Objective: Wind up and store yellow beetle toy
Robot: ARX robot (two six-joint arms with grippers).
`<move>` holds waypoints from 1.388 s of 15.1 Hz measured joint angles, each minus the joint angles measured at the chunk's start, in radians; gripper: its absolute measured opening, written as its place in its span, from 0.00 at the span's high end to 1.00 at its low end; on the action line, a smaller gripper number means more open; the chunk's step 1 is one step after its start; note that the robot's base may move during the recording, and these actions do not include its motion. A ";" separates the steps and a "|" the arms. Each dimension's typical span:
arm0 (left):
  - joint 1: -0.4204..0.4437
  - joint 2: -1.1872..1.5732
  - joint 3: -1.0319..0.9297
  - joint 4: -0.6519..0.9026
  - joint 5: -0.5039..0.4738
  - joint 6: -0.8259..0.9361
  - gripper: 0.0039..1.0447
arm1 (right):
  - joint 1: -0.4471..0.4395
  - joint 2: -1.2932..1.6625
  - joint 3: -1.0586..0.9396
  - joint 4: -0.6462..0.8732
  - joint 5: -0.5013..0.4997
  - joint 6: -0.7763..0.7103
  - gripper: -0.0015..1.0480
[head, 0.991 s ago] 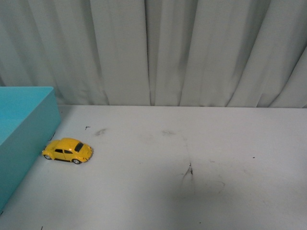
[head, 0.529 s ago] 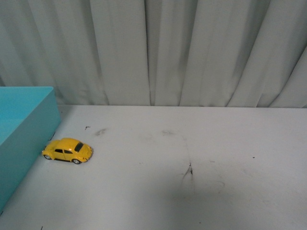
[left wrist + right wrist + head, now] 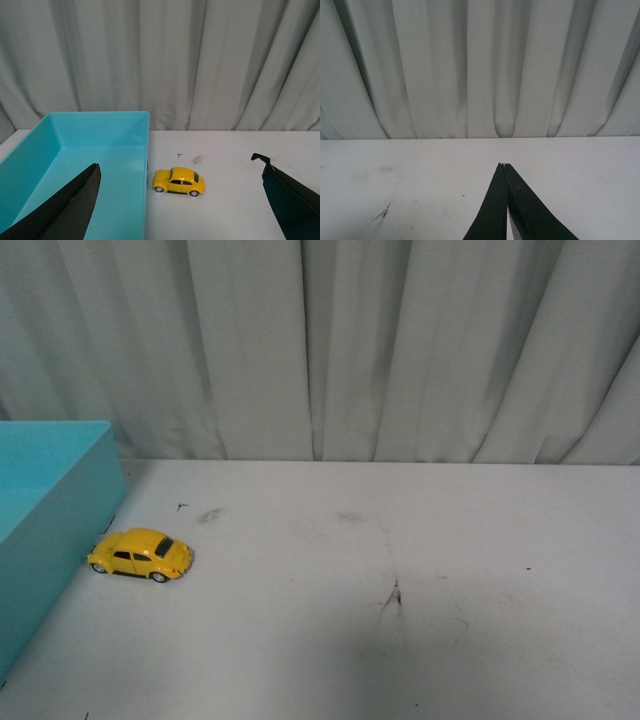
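Observation:
The yellow beetle toy (image 3: 141,554) stands on its wheels on the white table, right beside the turquoise box (image 3: 45,510) at the left. In the left wrist view the toy (image 3: 179,181) sits just outside the box's wall (image 3: 146,170), and the box is open-topped with nothing showing inside. My left gripper (image 3: 176,177) is open, its dark fingers (image 3: 75,205) wide apart, hovering short of the toy and above the table. My right gripper (image 3: 503,165) is shut and empty over bare table. Neither arm shows in the front view.
A white table (image 3: 400,570) with faint scuffs and a dark scratch mark (image 3: 394,596) near the middle. A grey pleated curtain (image 3: 320,340) hangs behind the table's far edge.

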 joint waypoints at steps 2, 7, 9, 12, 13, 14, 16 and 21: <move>0.000 0.000 0.000 0.000 0.000 0.000 0.06 | 0.000 -0.052 0.000 -0.048 0.000 0.000 0.98; 0.000 0.000 0.000 0.000 0.000 0.000 0.06 | 0.000 -0.146 0.000 -0.144 0.000 0.000 0.98; 0.000 0.000 0.000 -0.001 0.000 0.000 0.06 | 0.000 -0.318 0.001 -0.307 0.000 0.001 0.98; 0.000 0.000 0.000 0.000 0.000 0.000 0.06 | 0.000 -0.318 0.000 -0.323 0.000 0.000 0.94; 0.000 0.000 0.000 0.000 0.000 0.000 0.06 | 0.000 -0.318 0.000 -0.323 0.000 0.000 0.82; 0.000 0.000 0.000 0.000 0.000 0.000 0.06 | 0.000 -0.318 0.000 -0.323 0.000 0.000 0.70; 0.000 0.000 0.000 0.000 0.000 0.000 0.06 | 0.000 -0.318 0.000 -0.323 0.000 0.000 0.41; -0.011 0.011 0.014 -0.055 -0.031 -0.024 0.06 | 0.000 -0.318 0.000 -0.323 0.000 0.001 0.06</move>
